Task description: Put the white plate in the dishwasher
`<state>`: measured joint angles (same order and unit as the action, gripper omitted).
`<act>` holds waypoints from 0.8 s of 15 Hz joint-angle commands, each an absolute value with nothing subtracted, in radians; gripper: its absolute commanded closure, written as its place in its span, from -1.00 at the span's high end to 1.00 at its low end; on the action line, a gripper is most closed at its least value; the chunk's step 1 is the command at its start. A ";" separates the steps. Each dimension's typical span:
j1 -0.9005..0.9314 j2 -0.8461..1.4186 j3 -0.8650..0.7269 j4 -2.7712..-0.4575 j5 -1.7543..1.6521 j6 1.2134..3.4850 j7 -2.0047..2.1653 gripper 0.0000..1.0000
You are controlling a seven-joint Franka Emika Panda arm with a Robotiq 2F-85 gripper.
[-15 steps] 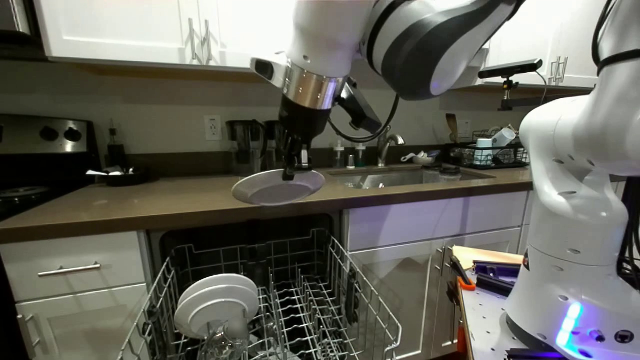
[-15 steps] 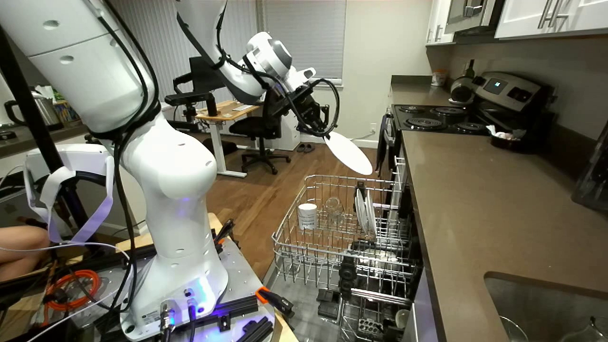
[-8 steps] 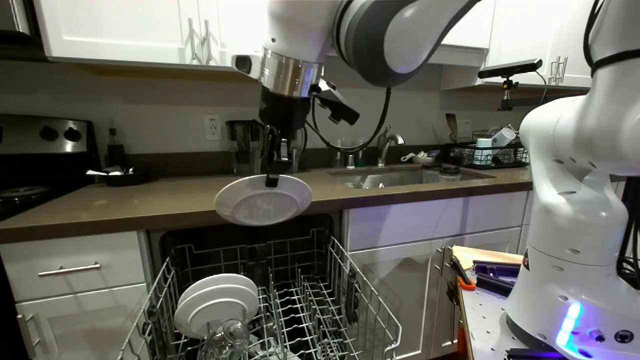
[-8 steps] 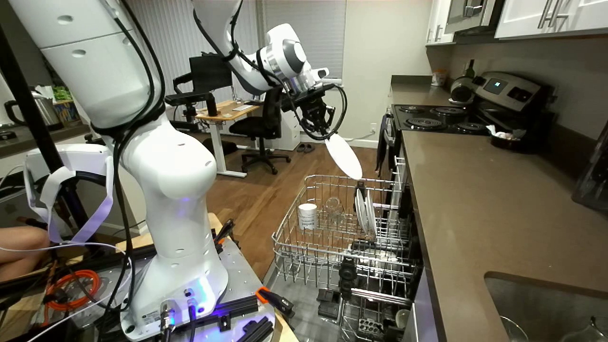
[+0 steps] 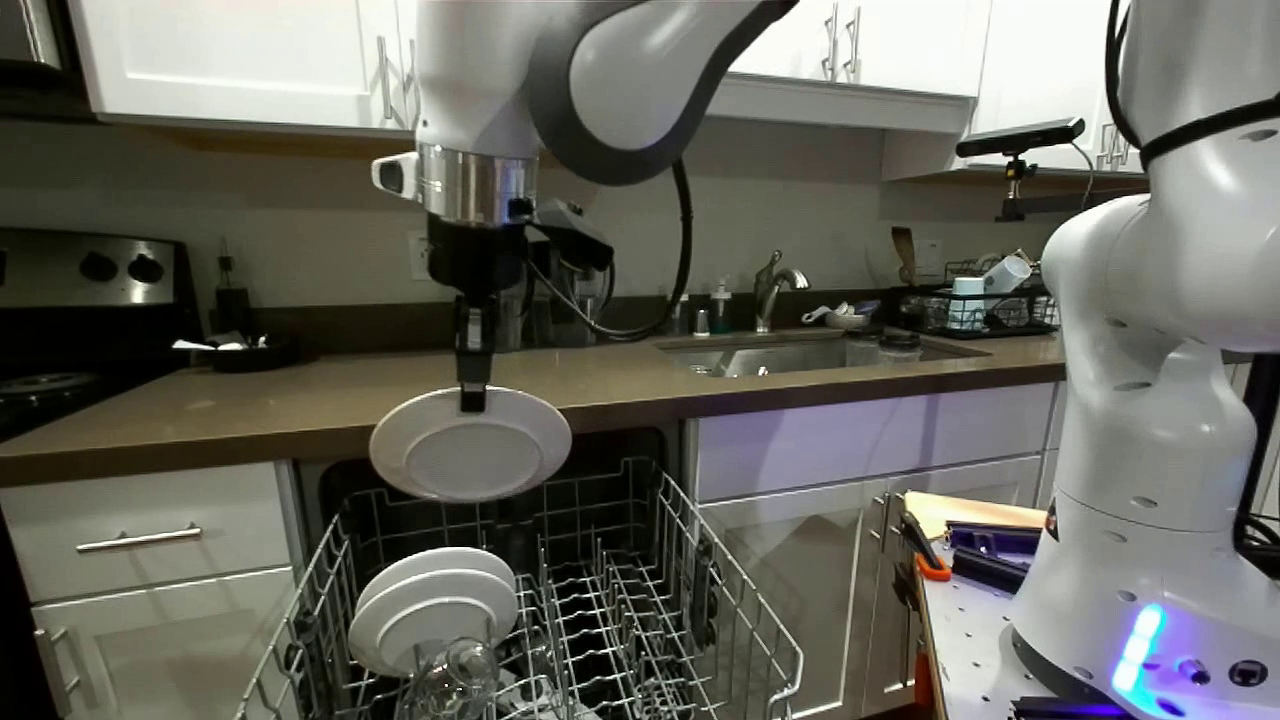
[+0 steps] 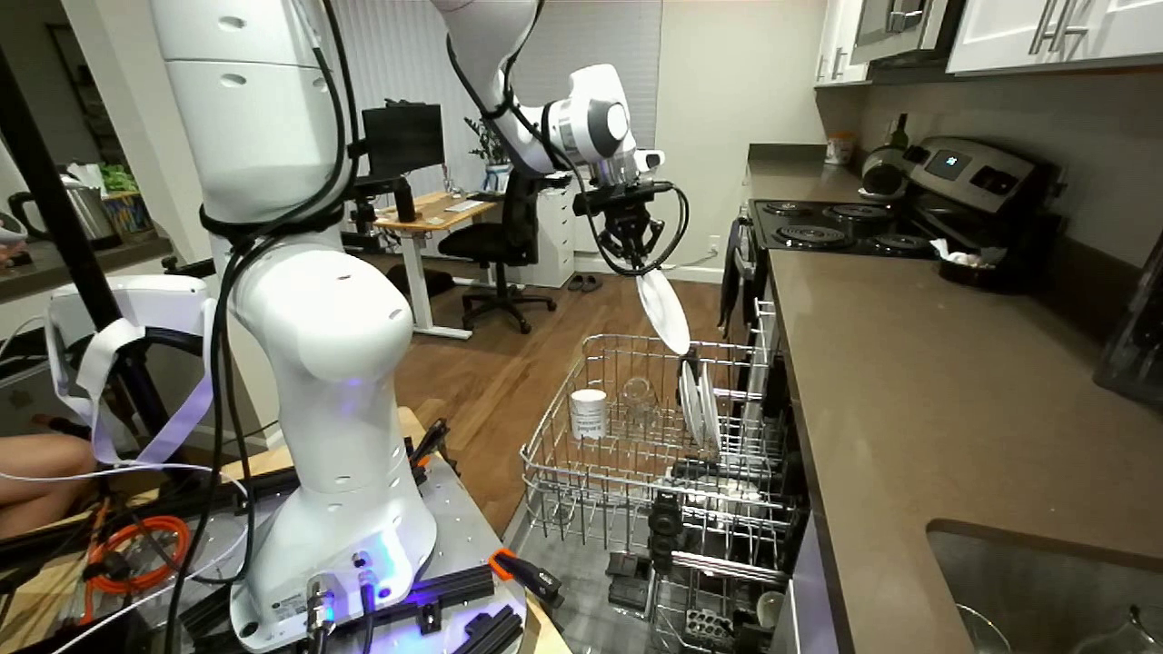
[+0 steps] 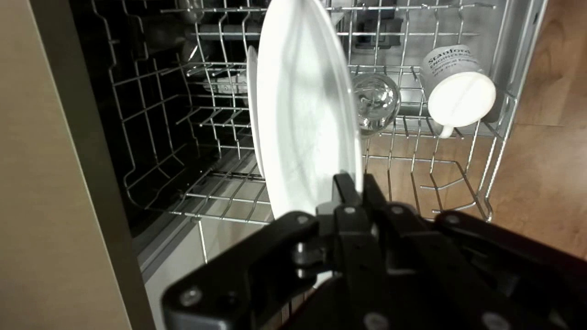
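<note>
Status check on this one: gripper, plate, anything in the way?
Jaws shut on white plate at its rim. Plate tilted above dishwasher rack, not yet placed. Racked plates below, glass nearby: possible snags.

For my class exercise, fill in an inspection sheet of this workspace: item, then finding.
Surface: brown countertop with a sink set in it.
Job's things: white plate, tilted, held over the dishwasher rack.
Clutter: two similar plates, printed white mug, clear glass, all in that rack.
Gripper: shut on the white plate's rim.
Cables: black cable looping from the robot arm; orange cable coiled beside it.
Surroundings: stove, desk, office chair; part of a person.
</note>
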<state>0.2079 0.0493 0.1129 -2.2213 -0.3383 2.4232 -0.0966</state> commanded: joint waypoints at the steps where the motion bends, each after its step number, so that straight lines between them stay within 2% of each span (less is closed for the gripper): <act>1: 0.185 0.156 0.132 -2.075 -0.238 2.317 -0.187 -0.97; 6: 0.169 0.227 0.133 -1.983 -0.179 2.228 -0.243 -0.97; 12: 0.143 0.277 0.136 -1.945 -0.140 2.227 -0.309 -0.97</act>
